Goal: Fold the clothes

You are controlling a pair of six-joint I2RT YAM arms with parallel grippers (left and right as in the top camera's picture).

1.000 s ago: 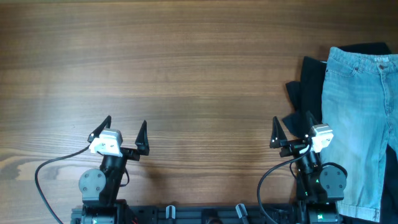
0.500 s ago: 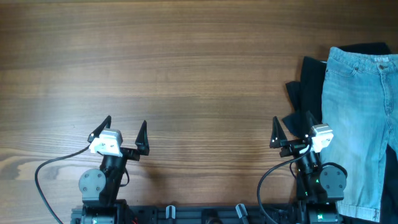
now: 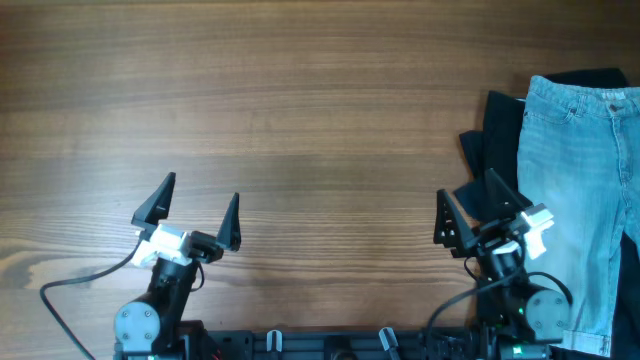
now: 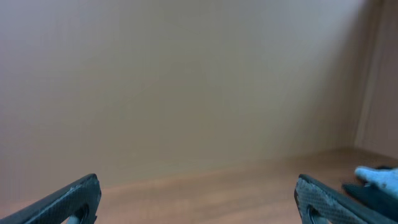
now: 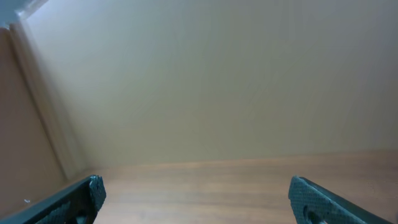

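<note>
The left tool (image 3: 199,200) and right tool (image 3: 466,200) are spread and empty, ready to grasp. The shorts (image 3: 575,170) lie flat beside the right tool, within its reach.

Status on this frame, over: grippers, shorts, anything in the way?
Left gripper: jaws open, empty. Right gripper: jaws open, empty. Denim shorts unfolded, far right, untouched. Black garment lying under them.

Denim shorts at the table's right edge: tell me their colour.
Light, faded blue; the denim shorts show best in the overhead view, lying on a black garment.
</note>
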